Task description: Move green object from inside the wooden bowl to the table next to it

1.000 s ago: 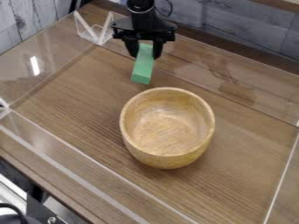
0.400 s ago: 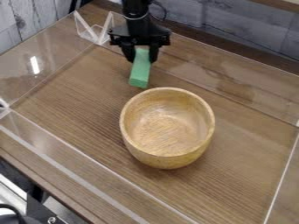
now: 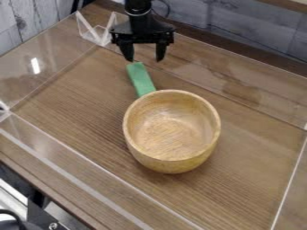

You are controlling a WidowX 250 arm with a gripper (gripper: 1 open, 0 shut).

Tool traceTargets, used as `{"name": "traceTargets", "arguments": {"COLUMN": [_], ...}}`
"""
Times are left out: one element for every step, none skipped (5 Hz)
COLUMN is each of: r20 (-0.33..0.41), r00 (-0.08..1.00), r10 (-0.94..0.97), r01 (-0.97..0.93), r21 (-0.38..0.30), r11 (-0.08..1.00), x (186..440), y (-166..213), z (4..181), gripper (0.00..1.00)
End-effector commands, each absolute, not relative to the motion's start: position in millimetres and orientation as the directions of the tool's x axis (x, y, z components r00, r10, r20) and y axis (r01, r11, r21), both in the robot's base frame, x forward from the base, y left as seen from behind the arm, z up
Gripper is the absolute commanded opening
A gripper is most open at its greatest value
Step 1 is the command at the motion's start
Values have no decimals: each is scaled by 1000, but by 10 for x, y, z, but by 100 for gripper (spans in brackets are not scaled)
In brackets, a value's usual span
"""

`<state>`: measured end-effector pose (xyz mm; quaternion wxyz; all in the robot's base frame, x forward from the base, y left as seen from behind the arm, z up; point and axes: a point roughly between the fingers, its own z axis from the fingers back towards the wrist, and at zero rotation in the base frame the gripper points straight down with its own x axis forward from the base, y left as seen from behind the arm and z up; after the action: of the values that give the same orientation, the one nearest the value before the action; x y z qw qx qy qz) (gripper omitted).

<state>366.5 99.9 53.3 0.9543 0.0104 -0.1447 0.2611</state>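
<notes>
One camera view: the gripper [image 3: 143,54] hangs with its jaws spread, gripping nothing, just above the green object [image 3: 142,81]. That block lies flat on the table [image 3: 72,108], just beside the wooden bowl [image 3: 173,130], outside its rim.

Even, soft lighting; glare streaks on the acrylic walls [image 3: 48,54], slightly blurry overall.
</notes>
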Motion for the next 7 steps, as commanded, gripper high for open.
{"name": "traceTargets", "arguments": {"r20": [371, 369, 365, 361, 359, 354, 349], "r00": [767, 750, 778, 803, 782, 762, 778], "r10": [523, 549, 512, 474, 510, 541, 523], "r01": [-531, -555, -511, -463, -498, -529, -504], "r21": [-90, -100, -108, -122, -134, -142, -151], "r11": [843, 826, 853, 878, 857, 837, 850], "x": [3779, 3776, 3789, 3785, 3796, 3776, 3774], "y": [1092, 1099, 1152, 1194, 1121, 1030, 937], "z": [925, 967, 937, 951, 1103, 1223, 1132], "gripper": [100, 100, 100, 100, 100, 100, 100]}}
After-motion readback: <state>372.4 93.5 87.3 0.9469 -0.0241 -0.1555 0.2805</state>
